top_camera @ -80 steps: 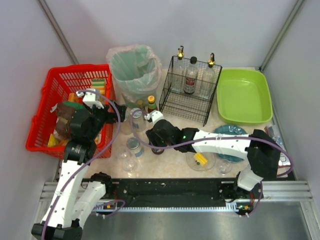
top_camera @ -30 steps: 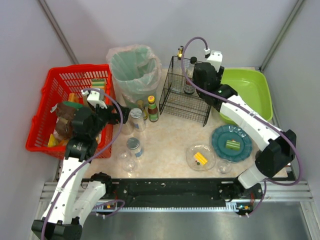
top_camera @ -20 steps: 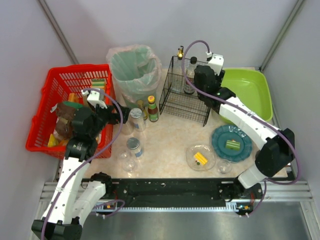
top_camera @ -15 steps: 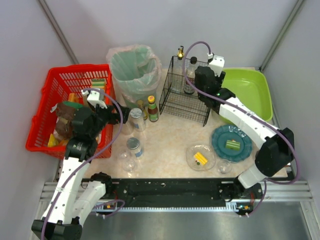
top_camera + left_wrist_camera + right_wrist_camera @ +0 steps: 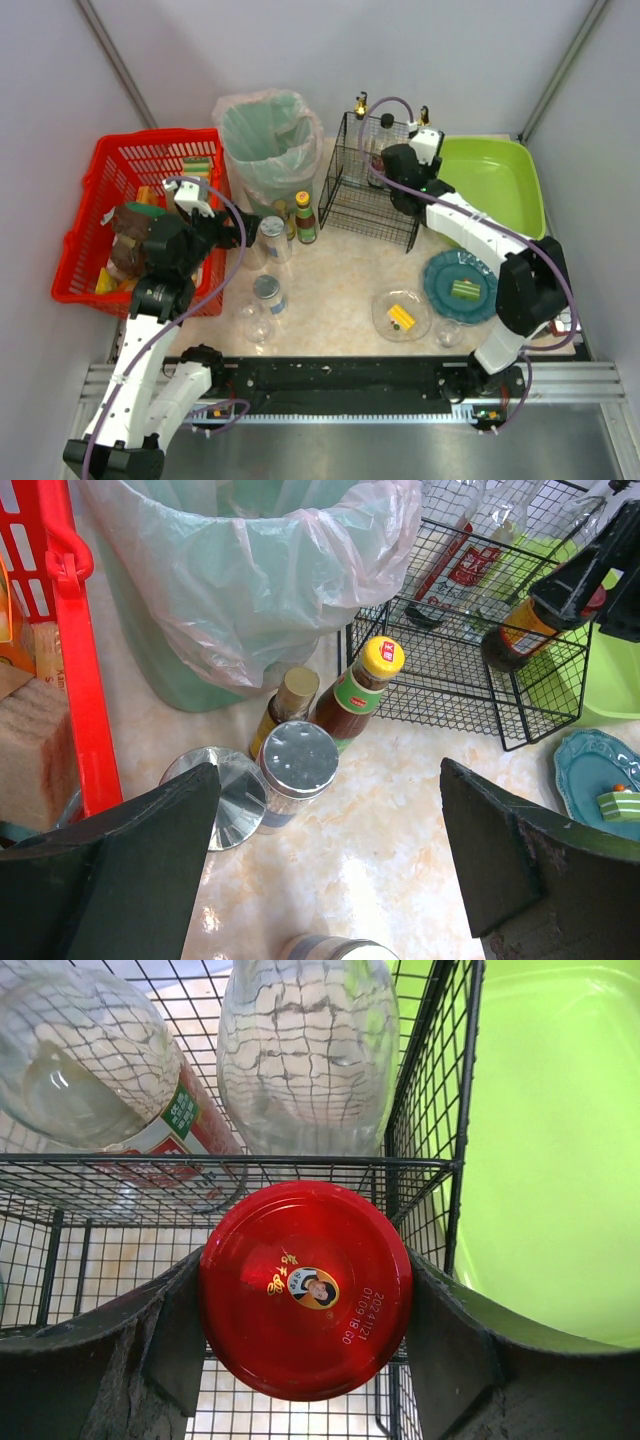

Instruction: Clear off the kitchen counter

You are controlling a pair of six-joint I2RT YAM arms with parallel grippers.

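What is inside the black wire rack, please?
Three bottles at the back and a red-lidded jar in front, held by the right gripper. What lies under the jar cannot be seen.

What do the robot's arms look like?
The left arm and right arm are white tubes with chunky black joints. A thin purple cable loops along each one. Their fingers are wide, flat, black and a bit scuffed.

kitchen counter (image 5: 340,285) | beige, pale marbled | flat, wide | not cleared yet
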